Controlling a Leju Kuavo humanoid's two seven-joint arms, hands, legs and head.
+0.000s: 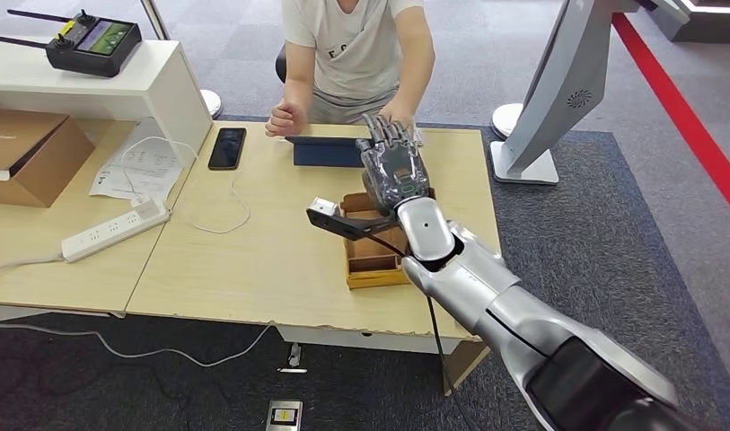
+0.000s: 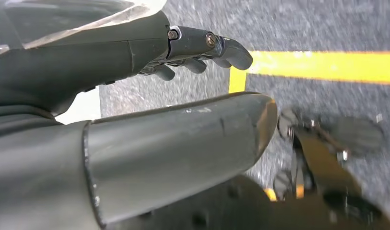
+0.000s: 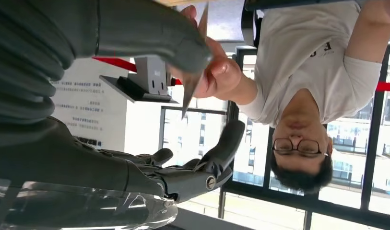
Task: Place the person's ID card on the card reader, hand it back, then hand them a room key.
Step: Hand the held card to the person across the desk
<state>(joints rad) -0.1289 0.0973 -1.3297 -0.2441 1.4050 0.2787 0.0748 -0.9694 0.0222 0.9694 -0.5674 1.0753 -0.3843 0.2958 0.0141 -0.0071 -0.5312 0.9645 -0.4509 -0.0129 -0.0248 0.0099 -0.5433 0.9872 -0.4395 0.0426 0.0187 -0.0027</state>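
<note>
ID card [image 3: 188,96] is seen edge-on in the right wrist view, as a thin grey sliver gripped by the person's hand [image 3: 221,76]. The card is set just against the tip of the thick grey thumb [image 3: 173,38] of the right robot hand [image 3: 87,143]. The darker fingers [image 3: 221,143] are held well apart from the thumb and from the card, so this robot hand is spread and is not clamped on anything. In the head view, the right robot hand [image 1: 392,162] is stretched out flat above the far side of the table [image 1: 253,269], its fingertips near the hand of the person [image 1: 356,49] seated behind the table. A dark flat device [image 1: 328,153] is lain on the table just beside that robot hand, and a wooden box [image 1: 372,265] with compartments is partly covered by the silver forearm. A black phone [image 1: 227,148] and a white power strip [image 1: 114,231] are placed further along the table. In the left wrist view, the left robot hand [image 2: 135,62] is hung over grey floor [image 2: 327,28] marked with yellow lines; its fingers [image 2: 202,45] are loosely extended, apart from the thumb, and nothing is held.
</note>
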